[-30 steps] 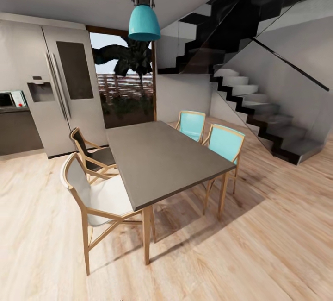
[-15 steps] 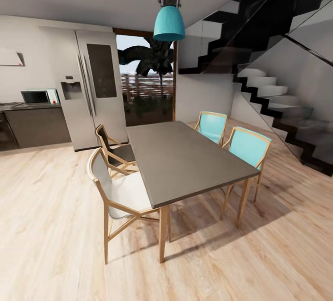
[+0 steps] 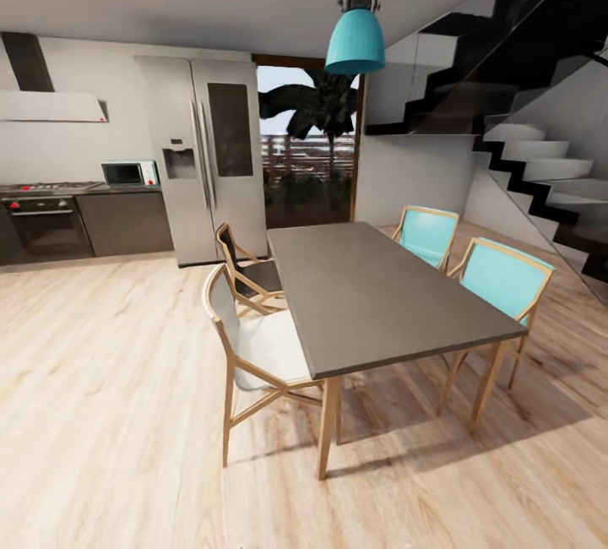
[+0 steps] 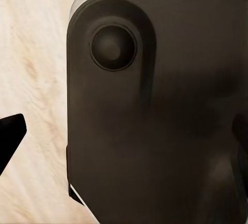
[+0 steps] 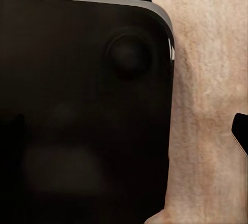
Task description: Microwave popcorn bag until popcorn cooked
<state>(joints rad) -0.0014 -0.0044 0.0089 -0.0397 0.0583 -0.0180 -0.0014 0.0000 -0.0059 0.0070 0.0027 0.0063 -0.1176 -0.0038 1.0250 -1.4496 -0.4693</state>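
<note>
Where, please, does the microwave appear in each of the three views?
Head view: microwave far left, on the countertop beside the fridge.
Left wrist view: dark robot body over the floor.
Right wrist view: dark robot body over the floor.
Shared landmark: the pale wood floor.

— What's the floor [image 3: 101, 380] made of?
— Pale wood planks, faintly shiny. The table [image 3: 380, 296] on it has a matt grey top and wooden legs.
— Behind the table?
— A brushed-steel fridge [image 3: 211, 156], and a glossy teal lamp [image 3: 355, 40] overhead.
</note>
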